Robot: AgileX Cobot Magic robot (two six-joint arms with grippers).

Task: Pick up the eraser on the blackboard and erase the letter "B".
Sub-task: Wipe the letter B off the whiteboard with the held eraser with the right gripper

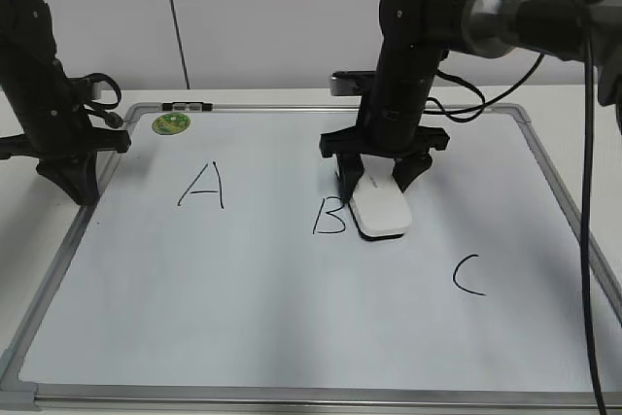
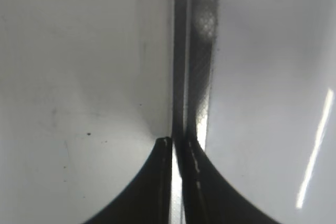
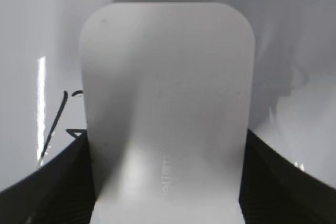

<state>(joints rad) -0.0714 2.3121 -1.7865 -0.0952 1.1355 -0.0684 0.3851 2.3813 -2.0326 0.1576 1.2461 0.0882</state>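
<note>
The white eraser (image 1: 381,208) lies on the blackboard (image 1: 243,308), just right of the black letter "B" (image 1: 329,217). My right gripper (image 1: 374,180) straddles the eraser's far end, with a finger pressed on each side. In the right wrist view the eraser (image 3: 168,93) fills the space between the jaws (image 3: 165,136), and strokes of the "B" (image 3: 56,121) show at the left. My left gripper (image 1: 83,187) is shut and empty at the board's left frame. Its closed tips (image 2: 176,142) hang over the frame (image 2: 202,51).
A black "A" (image 1: 204,187) is left of the "B" and a black "C" (image 1: 468,275) is at the right. A round green sticker (image 1: 171,123) sits in the far left corner. A small dark clip (image 1: 188,105) sits on the far frame.
</note>
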